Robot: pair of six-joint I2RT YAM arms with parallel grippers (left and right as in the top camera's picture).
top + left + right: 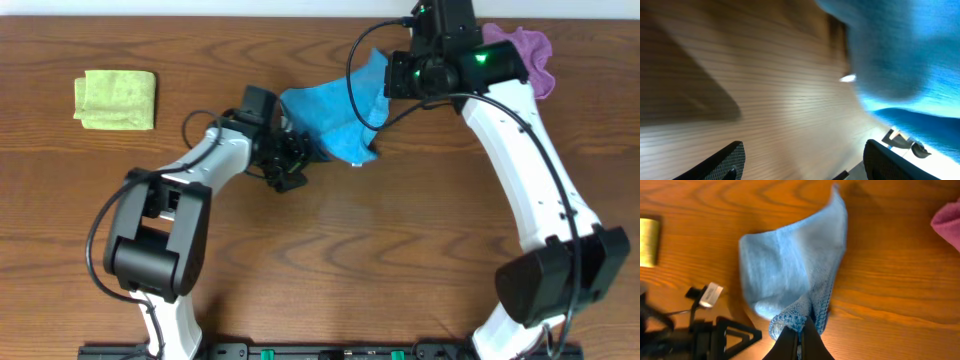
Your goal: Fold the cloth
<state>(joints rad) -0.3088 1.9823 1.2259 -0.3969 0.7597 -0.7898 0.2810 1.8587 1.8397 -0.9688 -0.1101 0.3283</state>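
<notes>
From overhead, the cloth (335, 118) lay bunched near the middle of the counter (350, 260), one side lifted toward the far edge. The right tool (388, 76) was over that raised side, and the left tool (290, 162) sat low at the cloth's near-left corner. The green cloth (115, 100) was well apart on the left, and the purple cloth (530, 50) sat behind the right arm.

On the left wrist view, the left tool (805, 167) was spread wide with only bare wood between its fingers (725, 160). The cloth (900, 50) loomed blurred just ahead, not gripped.

On the right wrist view, the right tool (800, 339) was pinched tight on the cloth's hem, and the cloth (790, 265) hung up from the counter in a loose fan. The purple cloth (947, 222) peeked in at the right edge.

By my reading, this was the releasing step: one corner let go, the second still held. Next, the right tool would need to lay its side down and open.
</notes>
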